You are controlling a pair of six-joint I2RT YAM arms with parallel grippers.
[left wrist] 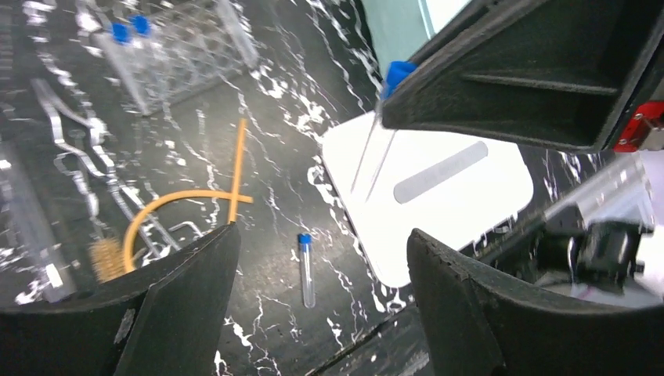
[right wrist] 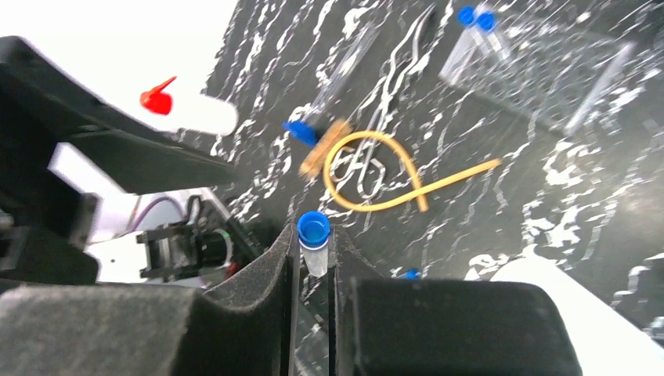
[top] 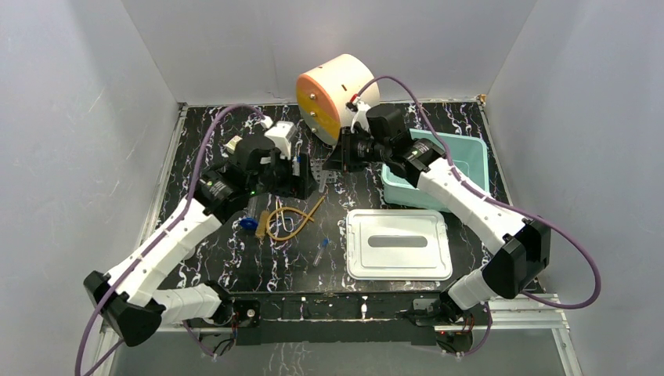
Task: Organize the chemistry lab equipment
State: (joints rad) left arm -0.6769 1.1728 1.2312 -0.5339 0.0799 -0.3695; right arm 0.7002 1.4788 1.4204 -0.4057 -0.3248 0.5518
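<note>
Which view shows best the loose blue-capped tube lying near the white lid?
The left wrist view: the loose tube lies whole, cap and body clear. The top external view shows it small; the right wrist view shows only a blue bit, likely its cap.

The black marbled worktop (top: pixel 329 270) carries a drum (top: pixel 333 90), tub (top: pixel 479 160), lid (top: pixel 398 244), tubing coil (top: pixel 286 223), rack (left wrist: pixel 184 55) and a loose tube (top: pixel 321 252).

Left claw (left wrist: pixel 322 235) wide, right claw (right wrist: pixel 315 244) clamped
</note>
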